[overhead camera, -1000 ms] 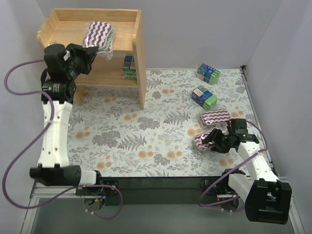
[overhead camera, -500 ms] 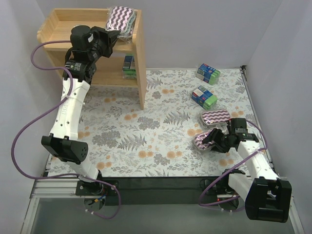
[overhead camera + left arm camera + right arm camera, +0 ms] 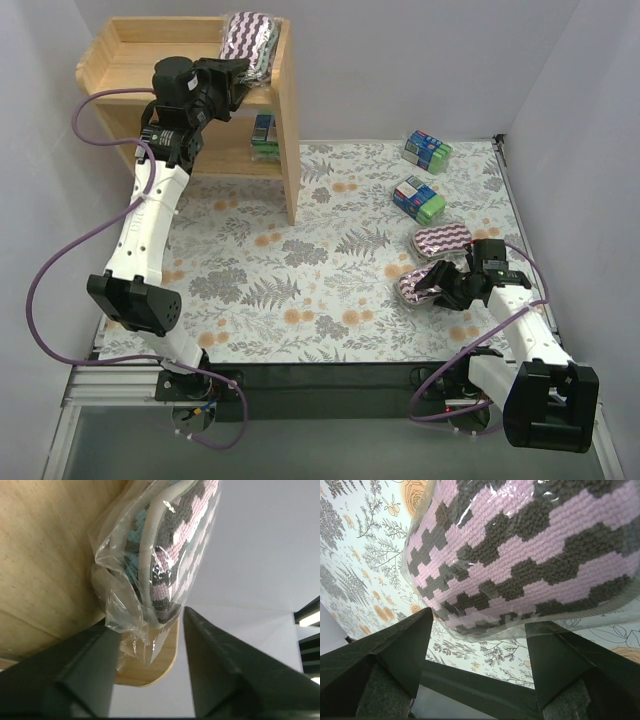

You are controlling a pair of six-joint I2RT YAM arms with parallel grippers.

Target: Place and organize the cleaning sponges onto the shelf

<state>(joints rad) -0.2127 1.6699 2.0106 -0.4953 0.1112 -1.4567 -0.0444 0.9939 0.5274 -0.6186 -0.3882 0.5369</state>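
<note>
The wooden shelf (image 3: 120, 60) stands at the back left. One purple-and-white zigzag sponge (image 3: 250, 38) leans at the right end of its top tier. My left gripper (image 3: 238, 80) is just below it, open. In the left wrist view the sponge (image 3: 170, 545) rests on the shelf wood (image 3: 40, 555), its wrap brushing one finger of the left gripper (image 3: 150, 630). My right gripper (image 3: 437, 285) is open at a second zigzag sponge (image 3: 418, 287) low over the mat; this sponge (image 3: 530, 545) spans the right gripper (image 3: 480, 625).
A blue-and-green pack (image 3: 264, 137) sits on the shelf's lower tier. Two more packs (image 3: 427, 149) (image 3: 419, 198) and a third zigzag sponge (image 3: 443, 239) lie on the floral mat at the right. The shelf's right side panel (image 3: 290, 150) stands beside the left arm.
My left gripper carried the sponge from mid-shelf to the top tier's right end, then opened and let it go. The right arm has barely shifted.
</note>
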